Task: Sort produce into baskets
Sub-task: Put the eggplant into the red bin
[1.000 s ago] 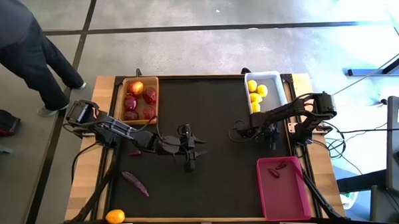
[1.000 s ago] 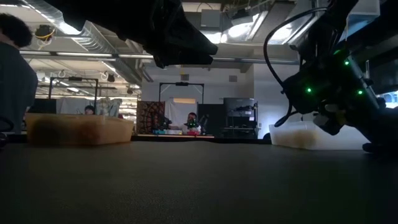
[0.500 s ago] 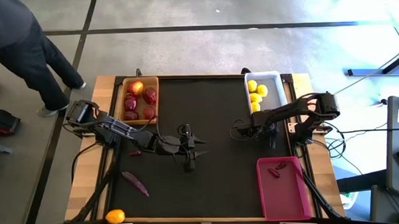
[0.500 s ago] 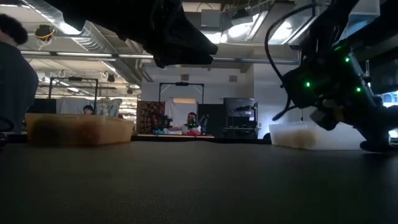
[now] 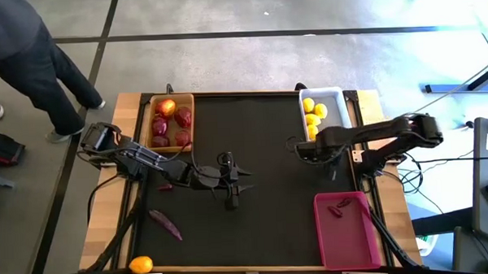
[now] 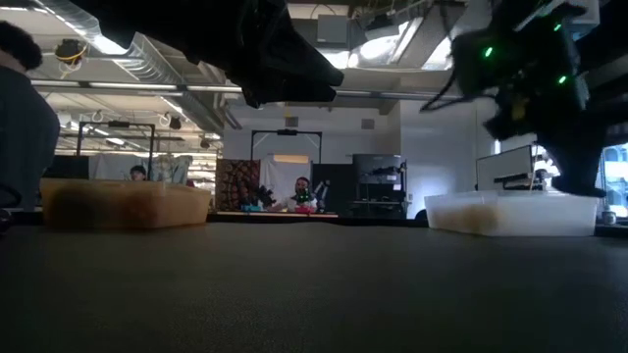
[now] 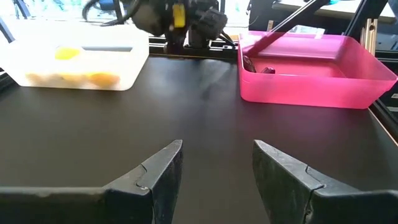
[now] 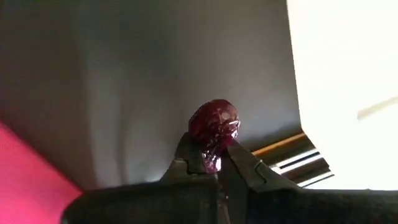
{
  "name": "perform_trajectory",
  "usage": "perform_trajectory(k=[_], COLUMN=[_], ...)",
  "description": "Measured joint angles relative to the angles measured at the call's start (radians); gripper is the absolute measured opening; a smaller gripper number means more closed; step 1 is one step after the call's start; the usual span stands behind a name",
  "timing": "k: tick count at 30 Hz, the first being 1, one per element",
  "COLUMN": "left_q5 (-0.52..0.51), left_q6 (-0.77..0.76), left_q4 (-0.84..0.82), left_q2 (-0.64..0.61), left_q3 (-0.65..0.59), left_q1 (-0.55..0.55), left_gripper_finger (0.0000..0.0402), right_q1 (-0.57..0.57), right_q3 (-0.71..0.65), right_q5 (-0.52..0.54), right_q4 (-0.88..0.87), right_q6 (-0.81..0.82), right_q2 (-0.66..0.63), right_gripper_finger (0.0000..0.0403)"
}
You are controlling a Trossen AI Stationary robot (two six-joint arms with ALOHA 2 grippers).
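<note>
Dark-red produce piece (image 8: 214, 132) in right hand (image 8: 214, 163), beside white basket (image 5: 333, 95) edge

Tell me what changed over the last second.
The right pincer shut on a small dark red piece and rose off the black mat beside the white bin, the arm stretching out. The left pincer stayed open at mid-table; the fruit in the wooden bin and the pink bin did not move.

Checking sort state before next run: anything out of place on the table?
Yes. An orange fruit lies at the wooden edge, off the black mat, outside any basket; a purple-red piece lies loose on the mat beside it.
</note>
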Motion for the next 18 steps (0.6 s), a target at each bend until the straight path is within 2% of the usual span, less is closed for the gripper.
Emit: perform_trajectory(k=[8,18], left_q5=[0.0,0.0], left_q6=[-0.009,-0.016], left_q4=[0.0,-0.001], left_q2=[0.0,0.0], left_q3=[0.0,0.0], left_q1=[0.0,0.0], left_gripper_finger=[0.0187,0.0187], right_q1=[0.176,0.483], right_q3=[0.0,0.0], right_q5=[-0.061,-0.133], right_q4=[-0.004,0.002], right_q6=[0.163,0.467], right_q2=[-0.132,-0.183], right_gripper_finger=[0.0001,0.0001])
